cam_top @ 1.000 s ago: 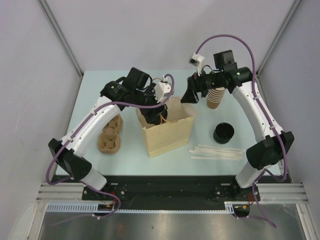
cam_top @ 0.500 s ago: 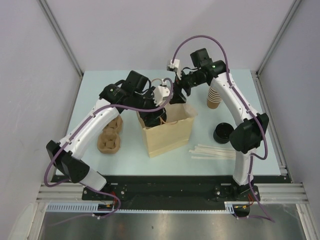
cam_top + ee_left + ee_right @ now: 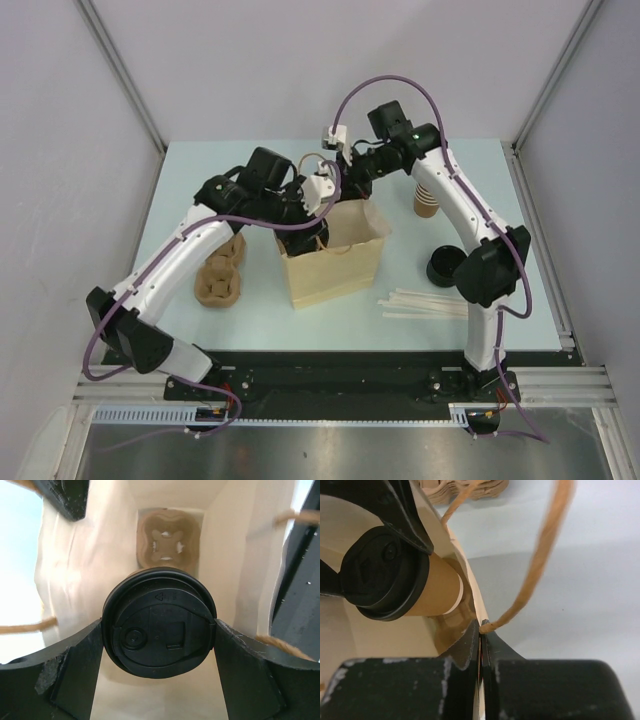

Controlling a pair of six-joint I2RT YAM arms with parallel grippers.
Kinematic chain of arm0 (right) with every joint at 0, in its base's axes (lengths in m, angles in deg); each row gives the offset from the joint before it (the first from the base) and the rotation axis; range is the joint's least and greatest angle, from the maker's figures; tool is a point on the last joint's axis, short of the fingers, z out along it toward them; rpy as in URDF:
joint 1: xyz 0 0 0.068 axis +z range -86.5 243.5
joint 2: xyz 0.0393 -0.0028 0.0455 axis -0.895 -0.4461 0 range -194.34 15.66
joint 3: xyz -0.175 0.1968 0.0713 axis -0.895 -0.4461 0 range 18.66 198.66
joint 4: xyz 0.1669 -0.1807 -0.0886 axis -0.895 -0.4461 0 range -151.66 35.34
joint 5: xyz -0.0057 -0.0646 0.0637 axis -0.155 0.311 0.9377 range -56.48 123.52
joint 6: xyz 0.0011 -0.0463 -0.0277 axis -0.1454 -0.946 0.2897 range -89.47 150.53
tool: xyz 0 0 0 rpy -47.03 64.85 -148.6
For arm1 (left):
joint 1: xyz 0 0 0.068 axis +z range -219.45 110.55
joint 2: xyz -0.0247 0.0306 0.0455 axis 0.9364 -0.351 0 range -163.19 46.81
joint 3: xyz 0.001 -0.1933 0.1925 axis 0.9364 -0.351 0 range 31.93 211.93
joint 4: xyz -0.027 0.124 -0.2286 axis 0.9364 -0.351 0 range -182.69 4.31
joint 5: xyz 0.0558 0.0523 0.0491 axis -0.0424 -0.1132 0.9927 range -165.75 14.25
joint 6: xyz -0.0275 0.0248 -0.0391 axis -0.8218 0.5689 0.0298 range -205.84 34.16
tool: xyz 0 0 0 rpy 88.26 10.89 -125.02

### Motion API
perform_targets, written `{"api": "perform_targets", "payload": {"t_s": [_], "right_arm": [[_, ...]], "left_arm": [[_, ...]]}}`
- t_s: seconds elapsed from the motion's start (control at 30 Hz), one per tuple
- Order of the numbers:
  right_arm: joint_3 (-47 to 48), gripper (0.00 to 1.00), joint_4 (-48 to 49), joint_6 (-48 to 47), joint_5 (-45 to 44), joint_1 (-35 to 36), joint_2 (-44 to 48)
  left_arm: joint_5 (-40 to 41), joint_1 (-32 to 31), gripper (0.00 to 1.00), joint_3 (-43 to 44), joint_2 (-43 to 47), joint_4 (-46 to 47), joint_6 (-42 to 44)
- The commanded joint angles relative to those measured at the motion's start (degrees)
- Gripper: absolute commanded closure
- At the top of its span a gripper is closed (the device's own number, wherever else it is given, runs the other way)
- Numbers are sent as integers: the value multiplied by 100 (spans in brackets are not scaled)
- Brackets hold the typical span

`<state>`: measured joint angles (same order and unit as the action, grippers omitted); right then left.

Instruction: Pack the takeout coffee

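The left gripper is closed partway on the coffee cup, with a jaw pressed to each side of its black lid. The cup is held inside the mouth of the paper bag, whose walls are seen on all sides of the gripper. Straight below the gripper, past the cup, a cup carrier is seen on the bag floor.

The right gripper is pinched fully shut on the bag's upper edge, at the root of a twine handle. The cup is seen just left of its fingertips, inside the bag wall.

In the top view, a stack of lidless cups is noted to the right of the right gripper, apart from it. Spare carriers are noted to the left of the left gripper, outside the bag.
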<state>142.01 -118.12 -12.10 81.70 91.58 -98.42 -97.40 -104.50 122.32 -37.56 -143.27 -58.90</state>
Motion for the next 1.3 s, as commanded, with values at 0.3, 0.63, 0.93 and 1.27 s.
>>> {"api": "perform_targets", "payload": {"t_s": [0.3,0.63,0.93,1.27], "right_arm": [[-2663,100,3231,950,-844,374,2335],[-3853,100,4316,1125,-1698,787,3076],[-4117,100,4237,1196,-1812,1191,3304],[-4196,100,4254,1284,-1927,1420,3445]], "left_arm": [[328,218,61,-1136,1054,1319,215],[899,-186,59,-3315,2346,2760,1076],[1268,-564,58,-3888,2505,4104,1393],[953,-749,59,-4143,2470,4581,1999]]}}
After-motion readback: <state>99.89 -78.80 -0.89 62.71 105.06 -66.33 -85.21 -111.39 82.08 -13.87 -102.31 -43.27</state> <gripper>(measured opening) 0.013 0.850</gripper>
